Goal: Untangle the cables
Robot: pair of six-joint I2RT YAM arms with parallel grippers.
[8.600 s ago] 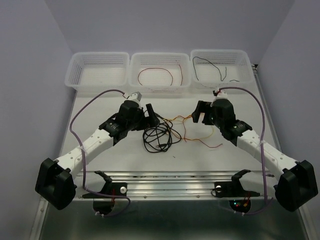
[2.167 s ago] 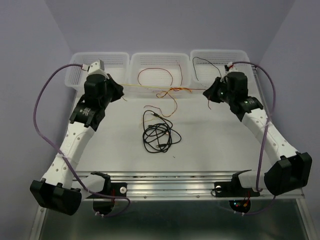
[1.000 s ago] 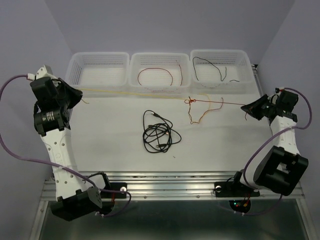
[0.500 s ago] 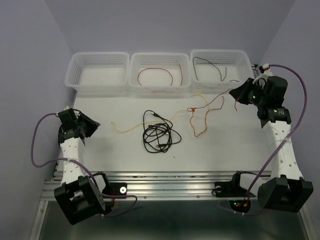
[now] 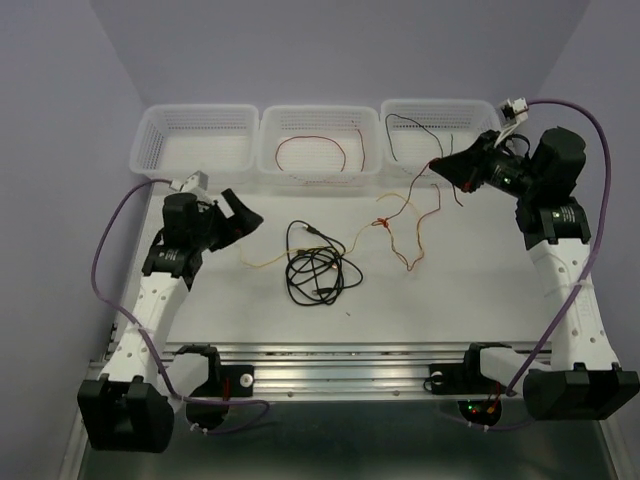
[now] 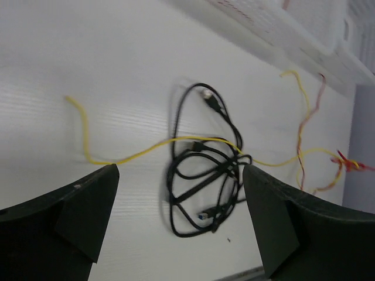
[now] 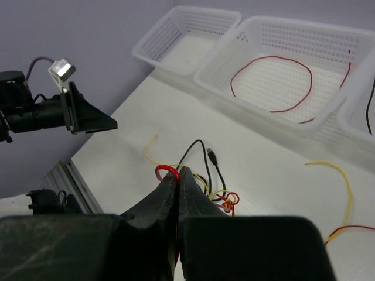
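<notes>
Left pincer (image 5: 236, 213) has sprung wide, dropping the yellow cable (image 6: 146, 151); right pincer (image 7: 176, 176) apparently still pinches the knotted red cable (image 7: 166, 170).

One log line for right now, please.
left gripper: open, empty | right gripper: shut on red wire | yellow wire: slack on table, crossing black cable

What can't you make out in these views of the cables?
Knot: too small in top view, blurred at the left wrist view's edge.
Black wire in right basket: end behind right gripper, top view.
Red wire: end hidden between gripper fingers, right wrist view.
</notes>
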